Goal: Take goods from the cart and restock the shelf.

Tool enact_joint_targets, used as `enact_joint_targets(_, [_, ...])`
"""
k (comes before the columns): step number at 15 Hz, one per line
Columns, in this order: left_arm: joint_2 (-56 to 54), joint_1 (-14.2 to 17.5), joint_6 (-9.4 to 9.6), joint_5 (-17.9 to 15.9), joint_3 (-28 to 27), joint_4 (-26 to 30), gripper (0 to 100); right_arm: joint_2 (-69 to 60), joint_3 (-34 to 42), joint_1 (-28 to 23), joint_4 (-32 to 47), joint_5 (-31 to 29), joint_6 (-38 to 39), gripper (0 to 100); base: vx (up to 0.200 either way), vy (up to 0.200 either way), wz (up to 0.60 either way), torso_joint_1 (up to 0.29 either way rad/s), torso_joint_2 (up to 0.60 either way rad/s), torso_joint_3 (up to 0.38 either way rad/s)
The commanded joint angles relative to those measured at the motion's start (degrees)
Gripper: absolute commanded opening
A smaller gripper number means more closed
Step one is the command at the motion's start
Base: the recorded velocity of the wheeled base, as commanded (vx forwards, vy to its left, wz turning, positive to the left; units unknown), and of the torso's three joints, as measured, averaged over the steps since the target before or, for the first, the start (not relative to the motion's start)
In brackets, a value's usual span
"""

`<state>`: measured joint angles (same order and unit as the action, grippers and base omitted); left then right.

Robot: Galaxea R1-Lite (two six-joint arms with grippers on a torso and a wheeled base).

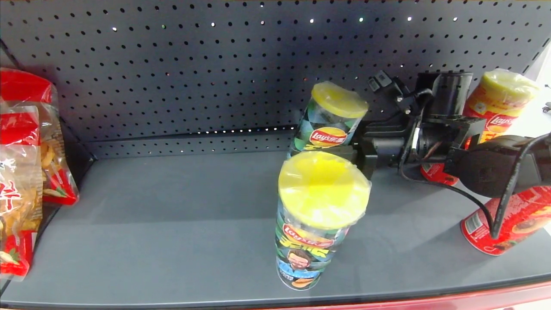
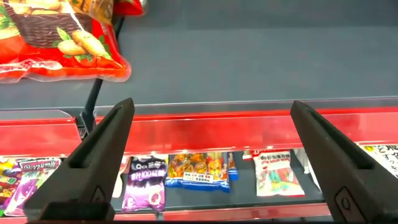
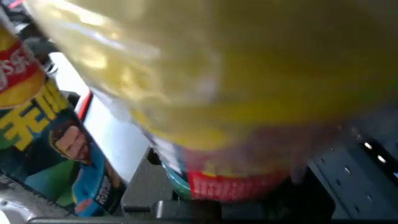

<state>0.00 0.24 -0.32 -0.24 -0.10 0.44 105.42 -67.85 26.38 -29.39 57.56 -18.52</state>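
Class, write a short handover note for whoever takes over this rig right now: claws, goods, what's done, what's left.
Left claw: open, empty, facing the red shelf edge.
Right claw: beside the rear green can; grip unclear.
Done: front green can, rear red can and front red can are on the shelf.
Left: probably let the rear green can go, then bring more goods.

A round red-and-yellow brand logo stands on the front chip can (image 1: pixel 316 224), the can behind it (image 1: pixel 329 122) and the red can (image 1: pixel 499 107) at far right. Large characters mark the snack bag (image 1: pixel 21 172) at the left. Print on the packets (image 2: pixel 199 171) on the lower shelf is partly readable.
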Motion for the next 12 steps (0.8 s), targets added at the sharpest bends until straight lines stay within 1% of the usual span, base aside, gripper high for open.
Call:
enact_joint_targets(1, [0.1,0.0,-0.03,0.0,0.0,0.0,100,1.1,-3.0,1.3,-0.1,-0.1,0.1,0,0.0,0.0,0.0,0.0,0.0,0.0])
enact_joint_targets(2, [0.1,0.0,-0.03,0.0,0.0,0.0,100,1.8,-5.7,1.7,0.7,-0.3,0.5,0,0.0,0.0,0.0,0.0,0.0,0.0])
enact_joint_targets(4, [0.1,0.0,-0.03,0.0,0.0,0.0,100,1.4,-7.5,1.7,5.1,-0.3,0.3,0,0.0,0.0,0.0,0.0,0.0,0.0])
enact_joint_targets(6, [0.1,0.0,-0.03,0.1,0.0,0.0,100,1.1,-8.6,1.7,7.5,-0.6,0.1,0,0.0,0.0,0.0,0.0,0.0,0.0])
enact_joint_targets(12, [0.1,0.0,-0.03,0.1,0.0,0.0,100,1.1,-8.5,2.5,7.6,-0.8,-0.2,0,0.0,0.0,0.0,0.0,0.0,0.0])
